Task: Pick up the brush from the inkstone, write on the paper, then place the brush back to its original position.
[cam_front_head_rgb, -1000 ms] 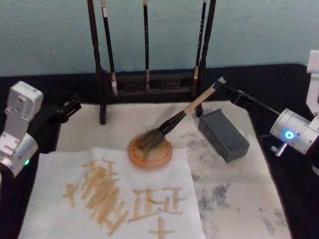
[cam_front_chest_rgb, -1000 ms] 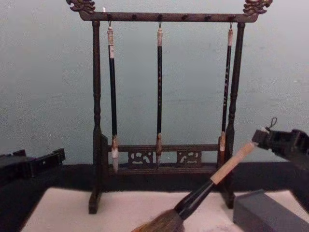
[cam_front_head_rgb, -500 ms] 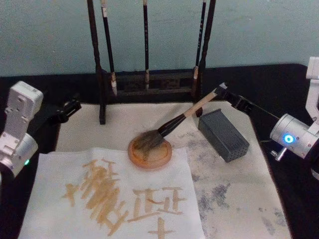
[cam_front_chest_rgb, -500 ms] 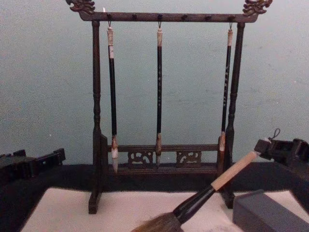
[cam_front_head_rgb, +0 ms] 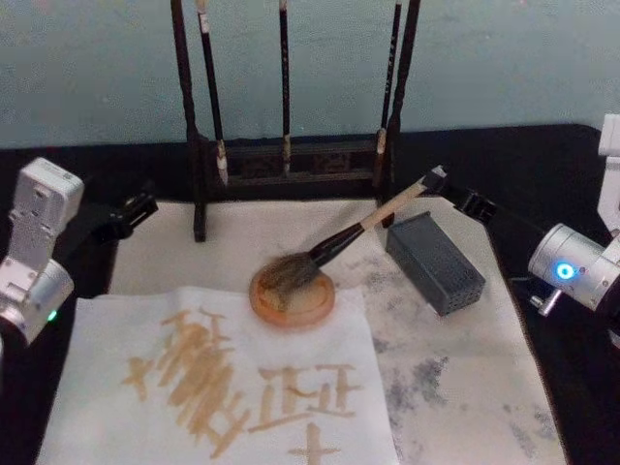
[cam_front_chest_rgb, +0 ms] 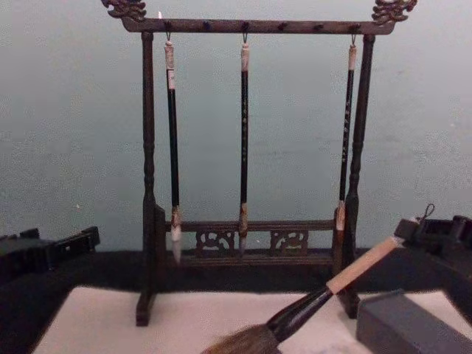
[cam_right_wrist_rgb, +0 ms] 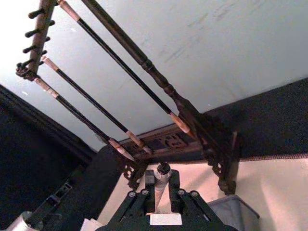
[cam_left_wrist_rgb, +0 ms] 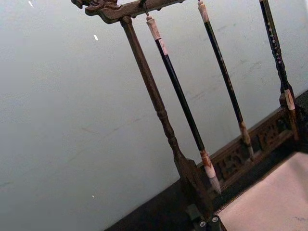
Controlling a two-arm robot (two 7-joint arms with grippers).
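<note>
The brush (cam_front_head_rgb: 358, 228) leans with its bushy head on the round orange-brown inkstone (cam_front_head_rgb: 310, 312) and its tan handle slanting up to the right. My right gripper (cam_front_head_rgb: 448, 186) is shut on the handle's top end, behind the grey block; it comes in from the right in the chest view (cam_front_chest_rgb: 405, 230), above the brush (cam_front_chest_rgb: 302, 313). In the right wrist view the fingers (cam_right_wrist_rgb: 149, 192) pinch the handle's end. The paper (cam_front_head_rgb: 223, 387), white with tan strokes, lies front left. My left gripper (cam_front_head_rgb: 143, 206) is parked at the mat's far left.
A dark wooden rack (cam_front_head_rgb: 291, 155) with three thin hanging brushes stands right behind the inkstone. A grey block (cam_front_head_rgb: 436, 262) lies just right of the brush handle. A cream mat (cam_front_head_rgb: 455, 387) with grey stains covers the table under everything.
My right gripper has sunk lower and a little to the right, so the handle lies flatter. The bristles stay on the inkstone. The left arm has not moved.
</note>
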